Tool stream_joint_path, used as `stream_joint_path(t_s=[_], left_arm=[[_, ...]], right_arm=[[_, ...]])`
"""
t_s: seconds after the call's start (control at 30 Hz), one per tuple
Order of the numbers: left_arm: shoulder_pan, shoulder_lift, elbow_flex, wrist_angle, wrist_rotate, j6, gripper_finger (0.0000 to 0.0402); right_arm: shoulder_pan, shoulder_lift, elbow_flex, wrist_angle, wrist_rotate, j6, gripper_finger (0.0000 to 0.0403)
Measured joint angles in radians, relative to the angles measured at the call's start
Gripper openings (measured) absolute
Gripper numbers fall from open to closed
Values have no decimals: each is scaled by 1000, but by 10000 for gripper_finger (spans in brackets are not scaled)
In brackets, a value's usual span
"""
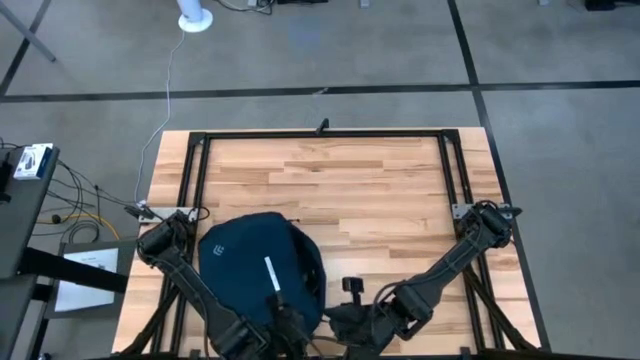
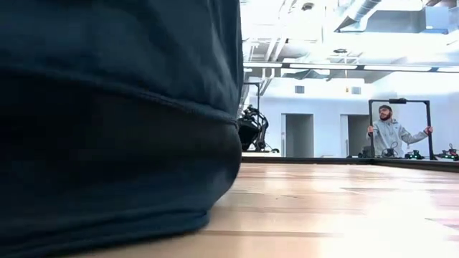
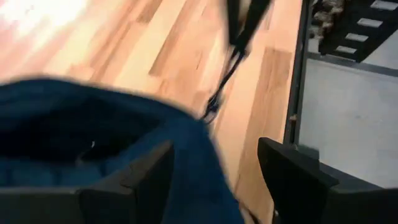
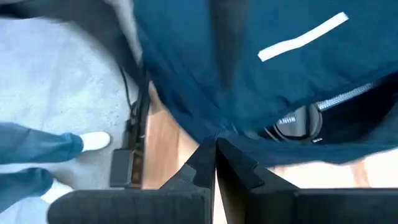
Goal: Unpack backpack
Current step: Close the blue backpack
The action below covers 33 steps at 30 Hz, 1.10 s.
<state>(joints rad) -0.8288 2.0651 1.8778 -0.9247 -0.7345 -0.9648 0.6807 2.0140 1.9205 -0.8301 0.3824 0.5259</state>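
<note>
The large, rounded, dark navy fabric backpack (image 1: 258,268) lay at the near left of the wooden table (image 1: 380,185). The left gripper (image 3: 214,180) stood spread wide — one finger over the bag's rim. The right gripper (image 4: 214,163) was pinched together on the backpack's fabric edge.

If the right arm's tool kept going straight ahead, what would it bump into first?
The backpack. The right tool, fingers closed, already points into its navy fabric edge; whether it grips that fabric is unclear.
</note>
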Motion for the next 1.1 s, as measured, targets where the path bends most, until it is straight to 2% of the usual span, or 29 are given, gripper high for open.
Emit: stream_joint_path(t_s=[0.17,0.33,0.47,0.7,0.93,1.1], left_arm=[[-9,0,-24,33,49,-37,220],[-6,34,-23,40,50,41,219],[8,98,-24,68,109,83,219],[10,113,-18,-130,89,-120,214],[-32,109,101,-296,29,-135,144],[-88,108,192,-318,23,-23,89]], right_arm=[[13,0,6,28,1,3,0],[9,0,6,37,6,-4,0],[-3,0,6,32,9,-8,0],[-16,0,6,-1,10,-11,0],[-36,0,6,-162,10,48,0],[-68,1,6,-268,24,56,0]])
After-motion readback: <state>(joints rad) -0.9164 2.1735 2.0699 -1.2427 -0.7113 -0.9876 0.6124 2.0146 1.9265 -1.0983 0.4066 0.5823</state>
